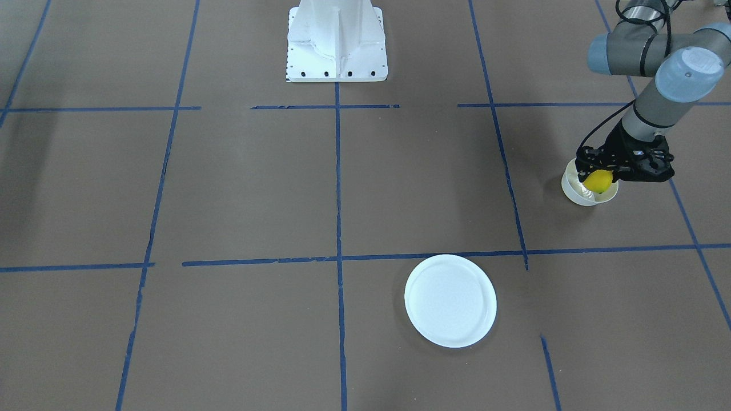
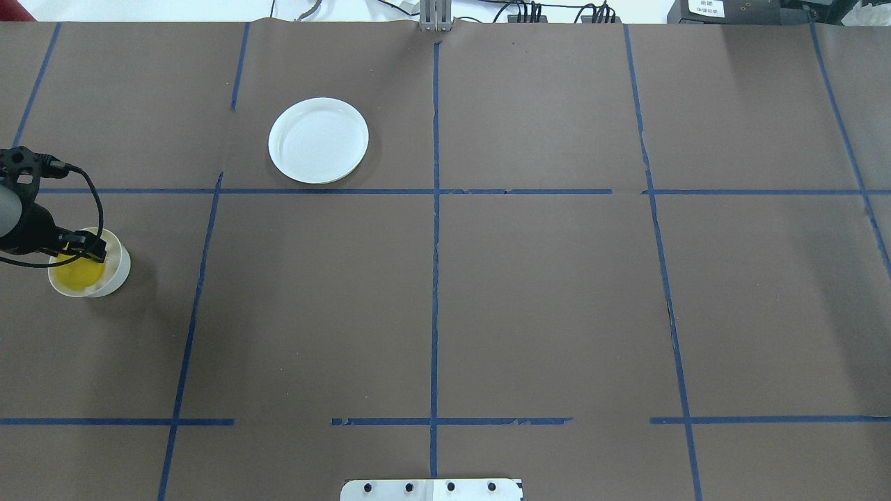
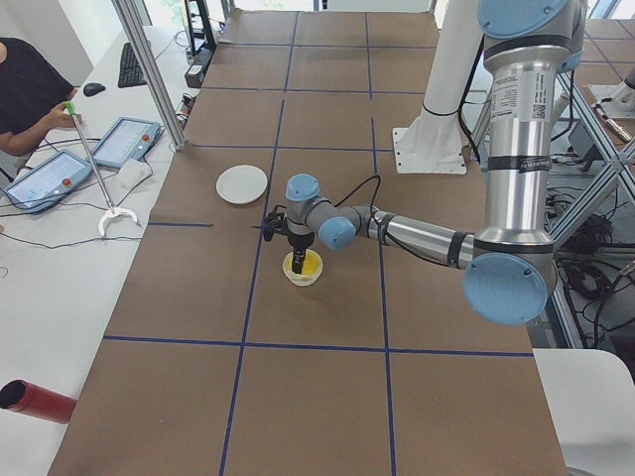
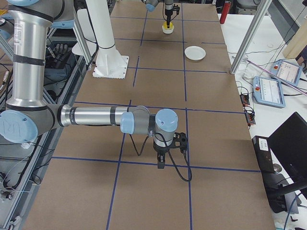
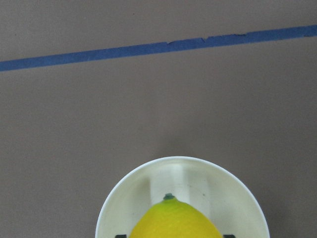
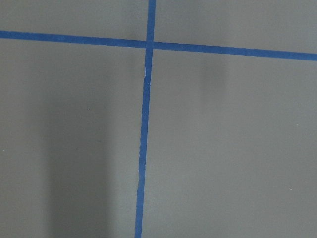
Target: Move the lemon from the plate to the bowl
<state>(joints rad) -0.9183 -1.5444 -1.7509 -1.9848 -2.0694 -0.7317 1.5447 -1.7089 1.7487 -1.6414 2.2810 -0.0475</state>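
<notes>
At the far left of the brown table (image 2: pixel 543 299) in the overhead view, the left gripper (image 1: pixel 597 173) hangs over the small cream bowl (image 1: pixel 575 197). Its fingers are letting go of the yellow lemon (image 1: pixel 598 182), which sits at the bowl's mouth, greenish tip pointing away from the wrist camera. Further right, beyond a blue tape line (image 2: pixel 327 191), lies the white plate (image 2: pixel 318 140), well apart from the bowl. The right gripper (image 4: pixel 160 163) shows only in the right side view, pointing down at the table, so I cannot tell whether its fingers are apart or together.
</notes>
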